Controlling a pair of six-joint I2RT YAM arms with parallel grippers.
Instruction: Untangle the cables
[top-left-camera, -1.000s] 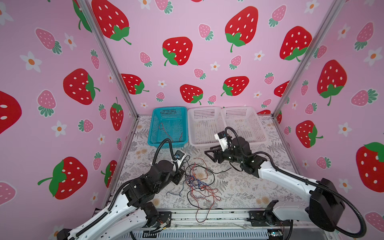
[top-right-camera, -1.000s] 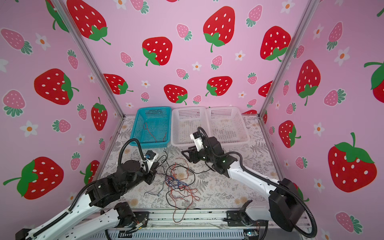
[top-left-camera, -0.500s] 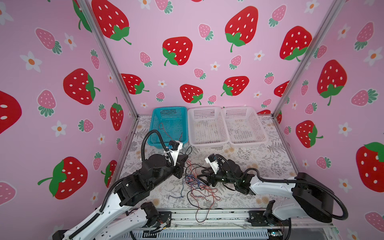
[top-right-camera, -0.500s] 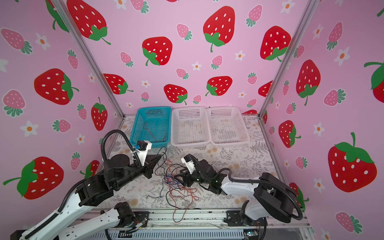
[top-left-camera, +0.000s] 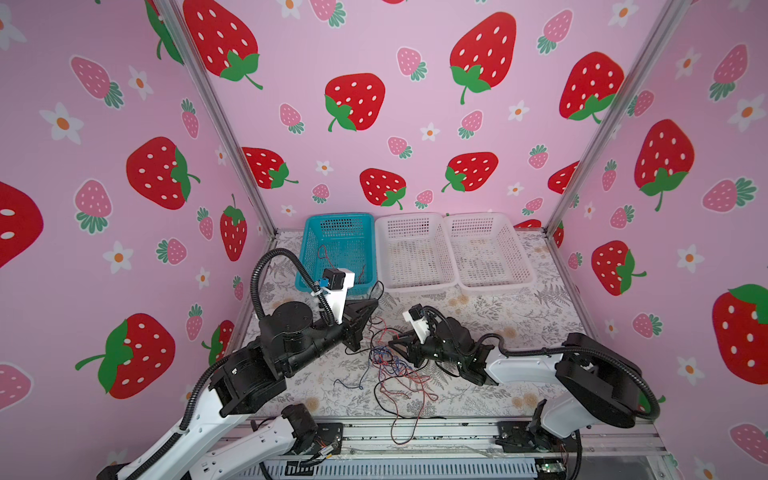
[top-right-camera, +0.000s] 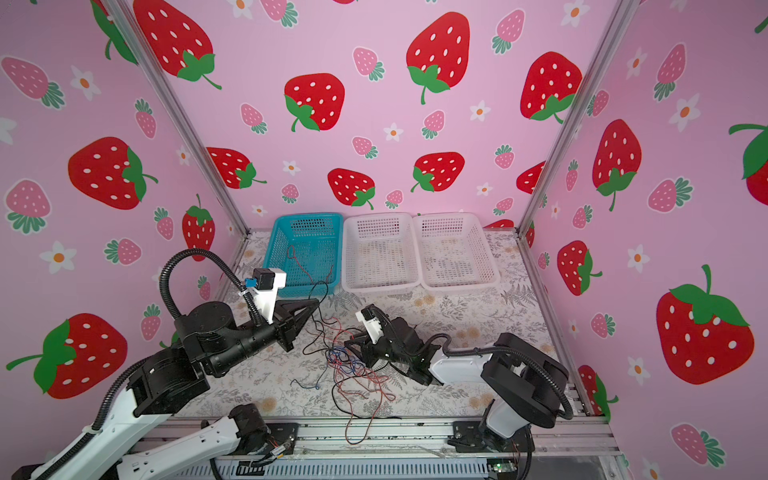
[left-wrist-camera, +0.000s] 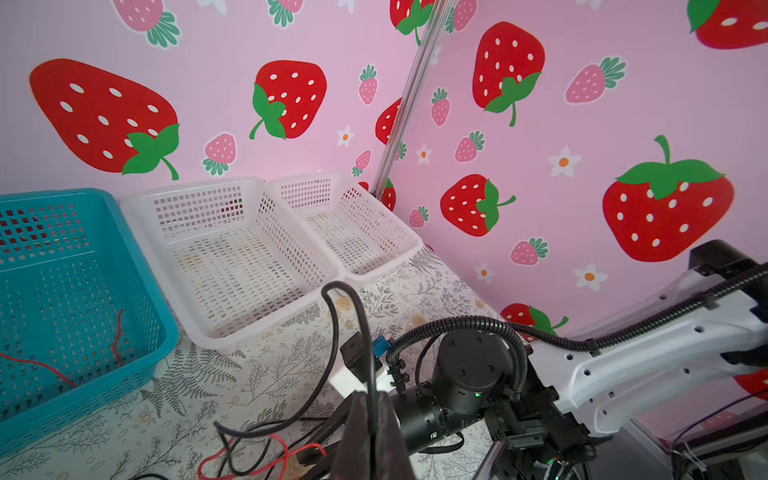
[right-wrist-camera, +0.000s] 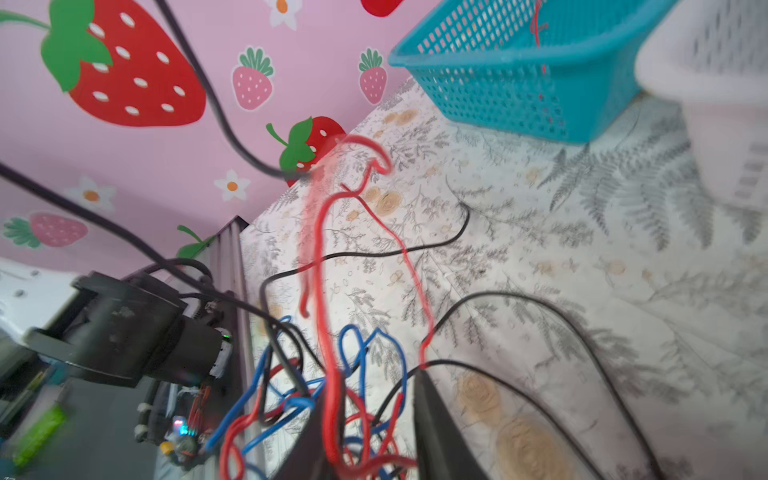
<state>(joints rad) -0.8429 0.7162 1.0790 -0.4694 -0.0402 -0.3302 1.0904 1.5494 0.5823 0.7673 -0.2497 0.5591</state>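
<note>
the left gripper (top-left-camera: 371, 305), clenched on a black cable (left-wrist-camera: 332, 332), had risen toward the blue basket (top-left-camera: 307, 249). the right gripper (right-wrist-camera: 376, 380) had dropped into the cables (top-left-camera: 390, 365) tangled mid-table, jaws apart around red strands (right-wrist-camera: 328, 332), probably to pin them while the black one pulled free.

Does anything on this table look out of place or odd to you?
Yes. One thin red cable from the tangled pile of red, black and blue cables trails off the front edge of the floral-patterned table and loops over the metal rail, where it might snag.
</note>
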